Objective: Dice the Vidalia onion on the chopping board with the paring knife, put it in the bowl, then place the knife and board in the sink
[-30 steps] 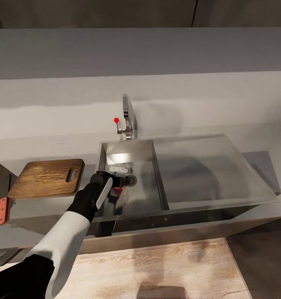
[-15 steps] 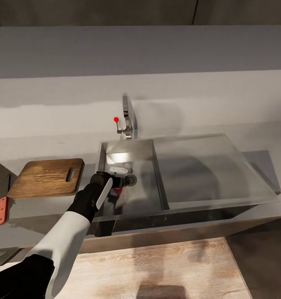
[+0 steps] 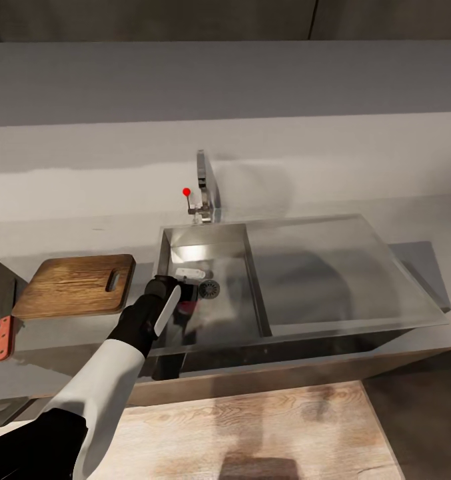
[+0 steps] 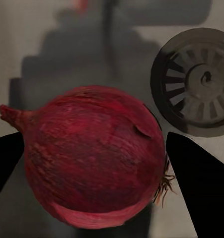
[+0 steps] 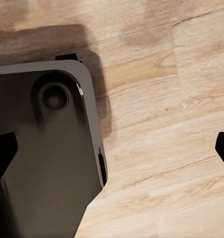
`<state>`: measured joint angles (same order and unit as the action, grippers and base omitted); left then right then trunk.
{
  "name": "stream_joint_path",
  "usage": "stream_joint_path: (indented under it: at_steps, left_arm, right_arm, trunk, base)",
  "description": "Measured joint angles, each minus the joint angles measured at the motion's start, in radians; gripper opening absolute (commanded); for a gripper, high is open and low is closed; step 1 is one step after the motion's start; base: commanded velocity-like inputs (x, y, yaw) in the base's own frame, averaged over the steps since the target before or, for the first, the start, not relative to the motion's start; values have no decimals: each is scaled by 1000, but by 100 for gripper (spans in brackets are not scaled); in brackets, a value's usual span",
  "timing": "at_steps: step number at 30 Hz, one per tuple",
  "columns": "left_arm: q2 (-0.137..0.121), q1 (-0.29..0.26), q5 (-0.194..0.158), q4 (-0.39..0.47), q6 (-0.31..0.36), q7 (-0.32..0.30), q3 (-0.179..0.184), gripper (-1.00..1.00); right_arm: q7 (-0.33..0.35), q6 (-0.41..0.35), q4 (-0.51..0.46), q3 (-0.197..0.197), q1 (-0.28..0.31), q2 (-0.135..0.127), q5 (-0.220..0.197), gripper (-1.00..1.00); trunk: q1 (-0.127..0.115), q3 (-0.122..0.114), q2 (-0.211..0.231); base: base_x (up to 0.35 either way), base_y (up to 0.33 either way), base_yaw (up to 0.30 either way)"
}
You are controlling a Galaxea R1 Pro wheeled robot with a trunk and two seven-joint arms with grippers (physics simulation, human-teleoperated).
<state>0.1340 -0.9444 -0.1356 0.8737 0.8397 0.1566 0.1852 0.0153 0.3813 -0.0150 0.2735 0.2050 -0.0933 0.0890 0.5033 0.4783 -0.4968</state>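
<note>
In the head view the left arm reaches from the lower left of the frame into the sink (image 3: 258,230), and the left claw (image 3: 185,301) sits low in the basin, just left of the round drain (image 3: 210,289). A patch of red shows at the claw's tip there: the Vidalia onion (image 3: 188,305), lying on the basin floor beside the drain.

The left wrist view shows this close up. The onion (image 4: 94,153) lies in the centre of the frame, with one dark finger (image 4: 5,161) at the left edge and the other at the lower right. The fingers are spread about as wide as the bulb and flank it on both sides; whether they press on its skin or stand just off it I cannot tell. The drain (image 4: 196,82) is in the upper right of that frame, near the onion.

On the grey surface (image 3: 85,233) left of the sink lies the chopping board (image 3: 75,285), flat, its handle slot toward the sink. The red handle of the paring knife (image 3: 3,337) shows at the far left edge, just below the board's corner.

In the right wrist view the right claw's dark fingertips (image 5: 223,148) sit at opposite edges of the frame, wide apart, over wooden floor (image 5: 161,124) and a dark part of the robot's base (image 5: 47,158).
</note>
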Motion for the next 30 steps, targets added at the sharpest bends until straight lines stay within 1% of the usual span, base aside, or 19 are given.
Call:
stream_joint_path:
  at_steps: [1,2,6,10,14,15,17,23,28,30]
  left_arm:
    - [0,0,0,0,0,0,0,-100]
    - [0,0,7,0,1,1,0,-100]
    - [0,0,6,3,1,1,0,-100]
    - [1,0,5,29,3,2,-3,-100]
    - [1,0,5,134,10,2,-1,-100]
    - [1,0,6,177,15,2,0,-100]
    - [1,0,5,215,23,2,0,-100]
    - [1,0,5,298,42,2,1,-100]
    - [1,0,5,379,78,2,1,-100]
    - [1,0,6,397,88,2,1,-100]
  right_arm:
    - [0,0,0,0,0,0,0,100]
    - [0,0,0,0,0,0,0,100]
    - [0,0,0,0,0,0,0,100]
    - [0,0,0,0,0,0,0,100]
    - [0,0,0,0,0,0,0,100]
    - [0,0,0,0,0,0,0,100]
    - [0,0,-1,0,0,0,0,100]
    - [0,0,-1,0,0,0,0,100]
    - [0,0,-2,0,0,0,0,100]
    - [0,0,-2,0,0,0,0,100]
  trunk:
    - [0,0,0]
    - [0,-1,0]
    - [0,-6,0]
    - [0,-12,0]
    - [0,-18,0]
    - [0,-20,0]
    - [0,-23,0]
    - [0,-33,0]
    - [0,-41,0]
    - [0,-44,0]
  base:
    - [0,0,0]
    - [0,0,0]
    - [0,0,0]
    - [0,0,0]
    - [0,0,0]
    - [0,0,0]
    - [0,0,0]
    - [0,0,0]
    - [0,0,0]
    - [-2,25,0]
